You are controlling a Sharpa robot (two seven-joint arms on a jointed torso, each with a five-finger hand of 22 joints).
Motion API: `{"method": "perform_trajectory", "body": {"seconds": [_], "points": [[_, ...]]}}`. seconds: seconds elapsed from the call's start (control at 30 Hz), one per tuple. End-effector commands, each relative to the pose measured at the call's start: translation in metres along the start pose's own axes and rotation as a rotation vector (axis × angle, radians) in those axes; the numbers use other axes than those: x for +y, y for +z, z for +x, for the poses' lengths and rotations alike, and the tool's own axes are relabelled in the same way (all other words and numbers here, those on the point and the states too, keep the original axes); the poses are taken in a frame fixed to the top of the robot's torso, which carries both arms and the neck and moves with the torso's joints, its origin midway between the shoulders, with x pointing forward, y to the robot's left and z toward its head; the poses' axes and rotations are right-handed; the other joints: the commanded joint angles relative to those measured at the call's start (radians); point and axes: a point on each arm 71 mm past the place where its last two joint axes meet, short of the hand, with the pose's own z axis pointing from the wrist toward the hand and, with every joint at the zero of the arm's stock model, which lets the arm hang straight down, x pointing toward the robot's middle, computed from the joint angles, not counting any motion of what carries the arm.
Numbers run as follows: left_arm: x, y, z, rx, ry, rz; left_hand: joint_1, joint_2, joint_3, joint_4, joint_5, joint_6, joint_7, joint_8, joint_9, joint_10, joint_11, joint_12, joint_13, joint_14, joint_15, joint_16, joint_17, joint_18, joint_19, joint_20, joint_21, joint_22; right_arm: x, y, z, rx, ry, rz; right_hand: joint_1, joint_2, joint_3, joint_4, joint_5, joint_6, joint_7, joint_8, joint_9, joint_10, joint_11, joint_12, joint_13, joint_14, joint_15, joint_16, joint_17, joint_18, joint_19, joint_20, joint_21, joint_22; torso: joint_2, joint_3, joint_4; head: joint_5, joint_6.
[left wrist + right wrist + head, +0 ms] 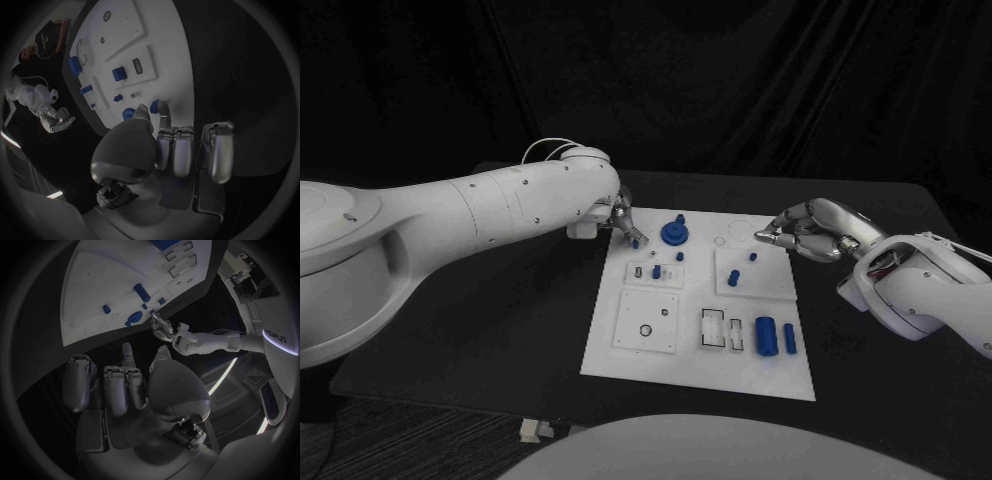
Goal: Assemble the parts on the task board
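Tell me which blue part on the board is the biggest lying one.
The thick blue cylinder at the board's near right, lying beside a thinner blue rod; the other blue parts are clearly smaller or stand upright.

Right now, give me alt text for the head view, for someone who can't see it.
A white task board lies on a black table between two white robot arms. The left hand hovers over a small blue part at the board's far left corner; the right hand hovers, fingers curled, at its far right edge.
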Motion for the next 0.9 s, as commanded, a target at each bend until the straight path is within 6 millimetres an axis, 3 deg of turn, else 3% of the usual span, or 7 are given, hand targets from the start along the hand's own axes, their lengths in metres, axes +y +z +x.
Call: {"method": "perform_trajectory", "body": {"seconds": [0.03,0.17,0.73,0.8,0.83,0.9], "points": [[-0.0045,0.0001,-0.0001,-0.013,-0.007,0.029,0.015,0.001,0.006,0.0,0.005,-0.021,0.001,0.022,0.036,0.109,-0.007,-0.005,0.261,0.106,-0.002,0.007,0.263,0.0,0.062,-0.002,0.0,0.235,-0.0008,-0.0004,0.0011,0.007,-0.003,0.011,0.008,0.0,-0.003,-0.001,0.005,-0.002,0.001,-0.006,-0.002,0.104,0.008,0.004,0.263,0.098,0.006,-0.006,0.228,0.019,-0.004,-0.001,-0.004,0.187,0.0,-0.0001,0.0,-0.001,0.0],[-0.0057,0.0003,-0.0005,-0.019,-0.01,0.035,0.021,0.0,0.01,-0.001,0.011,-0.044,0.002,0.036,0.063,0.109,-0.006,-0.005,0.261,0.106,-0.002,0.007,0.263,-0.001,0.062,-0.002,0.001,0.235,-0.0009,-0.0004,0.0012,0.008,-0.004,0.011,0.008,0.0,-0.003,-0.001,0.005,-0.002,0.001,-0.006,-0.002,0.104,0.008,0.004,0.263,0.098,0.006,-0.006,0.228,0.019,-0.004,-0.001,-0.004,0.187,0.0,-0.0001,0.0001,-0.002,0.0],[-0.0082,0.0006,-0.0014,-0.026,-0.012,0.05,0.037,0.002,0.019,-0.003,0.033,-0.076,0.005,0.045,0.09,0.109,-0.003,-0.005,0.261,0.106,0.0,0.007,0.263,0.0,0.061,-0.001,-0.001,0.235,-0.0015,0.0001,0.0015,0.013,-0.005,0.014,0.008,0.0,-0.005,0.0,0.006,-0.002,0.001,-0.006,-0.002,0.104,0.008,0.004,0.263,0.098,0.006,-0.006,0.228,0.019,-0.004,-0.001,-0.005,0.187,0.0,0.0,0.0,0.0,0.0],[-0.0087,0.0007,-0.0012,-0.024,-0.011,0.051,0.043,0.002,0.023,-0.004,0.049,-0.08,0.005,0.048,0.096,0.109,-0.003,-0.005,0.261,0.106,0.001,0.007,0.263,0.0,0.06,0.0,-0.003,0.234,-0.0015,0.0001,0.0016,0.013,-0.005,0.014,0.008,0.0,-0.005,0.0,0.006,-0.002,0.001,-0.006,-0.002,0.104,0.008,0.004,0.263,0.098,0.006,-0.006,0.228,0.019,-0.004,-0.001,-0.005,0.187,0.0,0.0,0.0001,-0.001,0.0],[-0.0089,0.0007,-0.0012,-0.023,-0.01,0.051,0.057,0.002,0.031,-0.006,0.09,-0.085,0.004,0.051,0.103,0.109,-0.004,-0.005,0.261,0.106,0.0,0.007,0.263,0.0,0.06,0.0,-0.003,0.234,-0.0016,0.0001,0.0015,0.013,-0.005,0.015,0.008,0.0,-0.005,0.0,0.006,-0.002,0.001,-0.006,-0.002,0.104,0.008,0.004,0.263,0.098,0.006,-0.006,0.228,0.019,-0.004,-0.001,-0.005,0.187,0.0,0.0,0.0,-0.001,0.0],[-0.009,0.0008,-0.0011,-0.022,-0.01,0.051,0.069,-0.001,0.038,-0.006,0.125,-0.088,0.003,0.051,0.107,0.109,-0.005,-0.005,0.261,0.106,0.0,0.007,0.263,0.0,0.06,-0.001,-0.003,0.234,-0.0017,0.0,0.0015,0.013,-0.005,0.015,0.008,0.0,-0.005,0.0,0.007,-0.002,0.002,-0.006,-0.002,0.104,0.008,0.004,0.263,0.098,0.006,-0.006,0.228,0.019,-0.004,-0.001,-0.005,0.187,0.0,0.0,0.0,-0.002,0.0]]}}
